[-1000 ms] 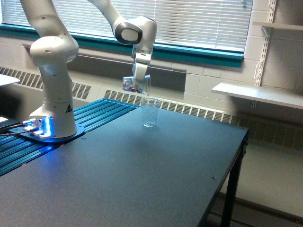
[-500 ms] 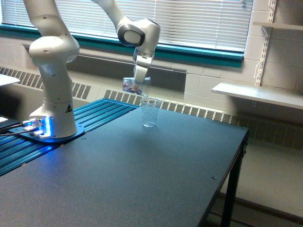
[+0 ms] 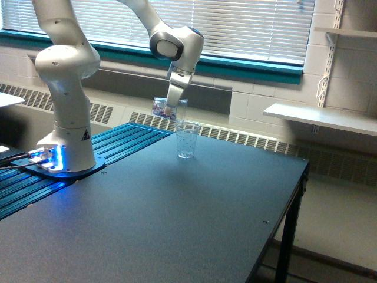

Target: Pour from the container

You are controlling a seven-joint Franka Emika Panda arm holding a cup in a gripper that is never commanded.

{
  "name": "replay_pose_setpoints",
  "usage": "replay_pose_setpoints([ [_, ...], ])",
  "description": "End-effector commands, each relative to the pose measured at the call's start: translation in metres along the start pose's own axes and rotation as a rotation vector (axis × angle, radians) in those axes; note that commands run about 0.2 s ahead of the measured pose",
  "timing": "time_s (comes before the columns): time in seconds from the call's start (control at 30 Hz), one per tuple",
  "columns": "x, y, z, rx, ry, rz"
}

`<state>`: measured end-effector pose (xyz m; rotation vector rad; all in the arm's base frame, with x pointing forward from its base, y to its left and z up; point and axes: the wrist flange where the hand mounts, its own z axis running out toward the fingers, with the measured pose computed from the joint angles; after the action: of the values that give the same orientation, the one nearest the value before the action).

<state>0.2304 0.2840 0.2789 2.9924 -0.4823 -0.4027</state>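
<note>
The container (image 3: 166, 108), a small clear plastic cup with some dark bits inside, hangs tilted on its side in the air, its rim toward the exterior view's right. My gripper (image 3: 172, 108) is shut on the container from above. Just below and to the exterior view's right stands a clear tapered cup with dotted marks (image 3: 187, 140), upright on the dark table (image 3: 177, 218). The container's rim sits just above the tapered cup's mouth, at its left edge.
The arm's white base (image 3: 65, 141) stands on a blue ribbed platform (image 3: 126, 138) at the exterior view's left. The table's right edge (image 3: 288, 212) drops off to the floor. A wall shelf (image 3: 321, 118) and window blinds lie behind.
The wrist has shifted slightly to the exterior view's right and rotated, so the container is tilted a little further toward the dotted cup.
</note>
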Motion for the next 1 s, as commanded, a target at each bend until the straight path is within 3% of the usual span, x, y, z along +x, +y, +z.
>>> replay_pose_setpoints([
  [0.03,0.0,-0.006,-0.007,0.013,-0.023,0.018],
  [0.73,-0.002,-0.01,0.0,0.007,-0.119,0.051],
  [1.0,0.006,-0.011,-0.004,0.011,-0.102,0.073],
])
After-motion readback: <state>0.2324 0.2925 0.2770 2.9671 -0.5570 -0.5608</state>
